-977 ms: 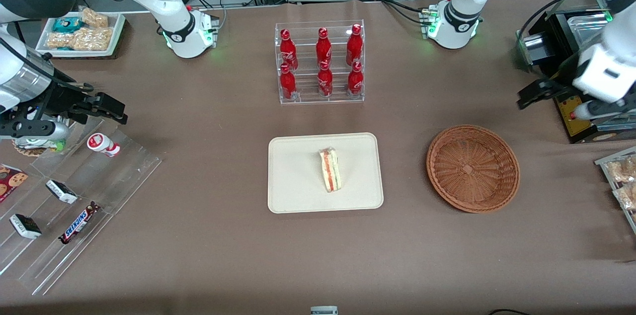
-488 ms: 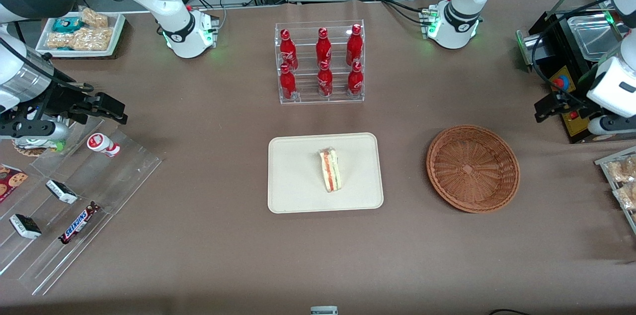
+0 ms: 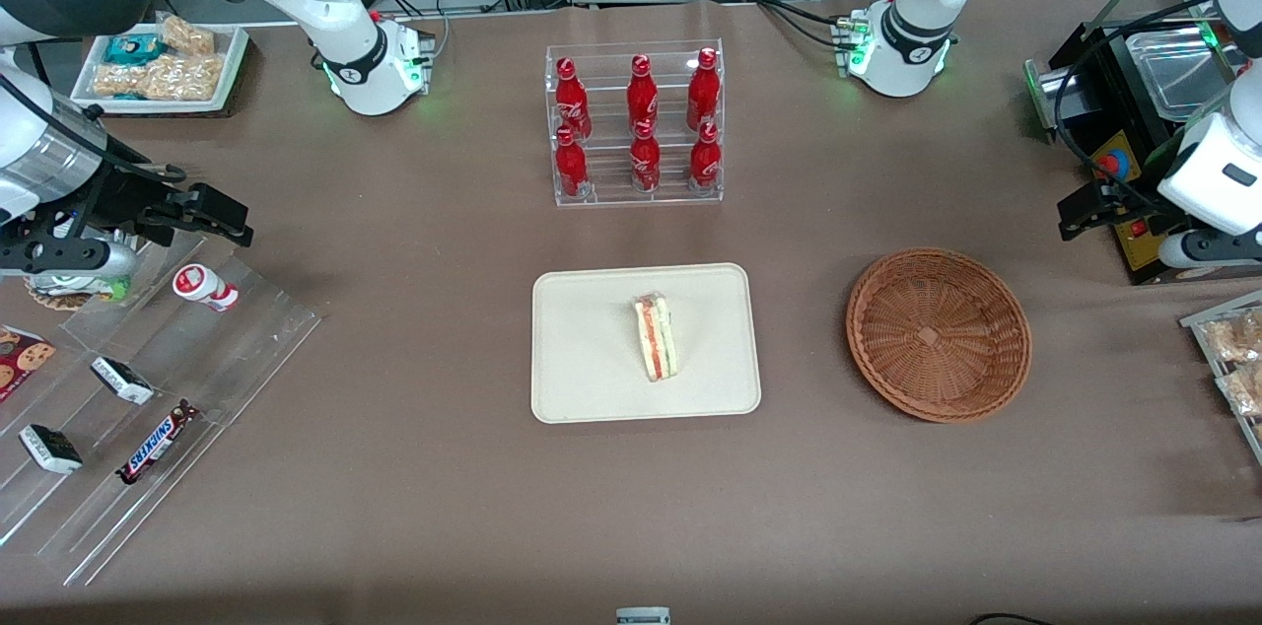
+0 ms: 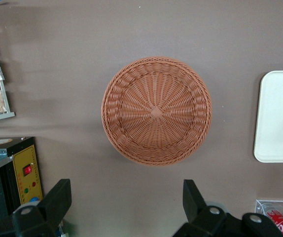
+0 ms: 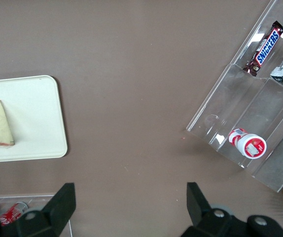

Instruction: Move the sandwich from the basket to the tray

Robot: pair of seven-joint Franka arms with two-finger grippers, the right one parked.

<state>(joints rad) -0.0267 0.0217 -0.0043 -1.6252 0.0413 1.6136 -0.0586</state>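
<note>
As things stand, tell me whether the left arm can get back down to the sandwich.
Probably yes. The sandwich lies uncovered on the tray, nothing over it. The gripper, jaws open and empty, hangs toward the working arm's end, with only the empty basket between.

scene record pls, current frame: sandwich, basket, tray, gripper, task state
sandwich: lying on the tray, near its middle
basket: nothing in it, beside the tray toward the working arm's end
tray: holds only the sandwich
gripper: open, holding nothing, up above the table near the black box, away from the basket
task state: sandwich already on tray
</note>
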